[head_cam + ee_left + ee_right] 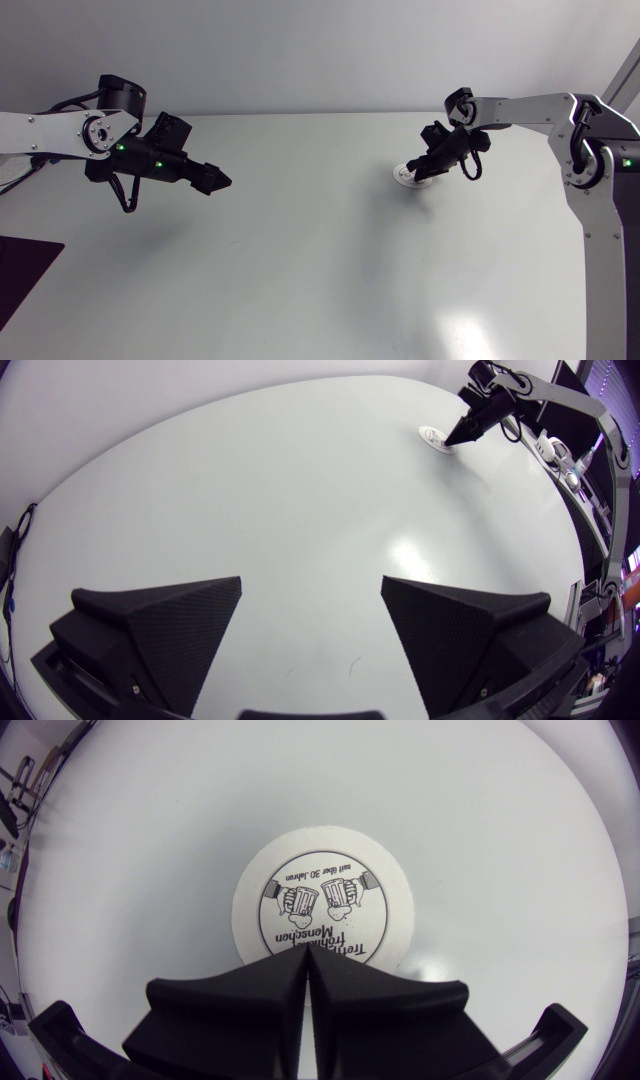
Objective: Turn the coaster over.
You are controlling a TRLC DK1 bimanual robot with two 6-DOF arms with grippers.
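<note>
- Broad wedge fingers (170, 622) of the left gripper (312, 582) sit closest to the lens in the left wrist view, spread wide with bare white table (300, 490) showing between them.
- From above, the left arm (60, 135) comes in over the table's left side, its gripper (216, 181) pointing toward the middle and well apart from the coaster (407, 176).
- Right of centre, toward the far edge, the coaster lies flat on the table (300, 260); it is round and white, with a dark printed design facing up (325, 885).
- The right arm (530, 110) reaches in from the right side and angles its gripper (419, 172) down onto the coaster.
- In the right wrist view that gripper's (305, 955) fingers are pressed together, their tips over the coaster's near edge; they seem to rest on its face, though actual contact is hard to confirm.
</note>
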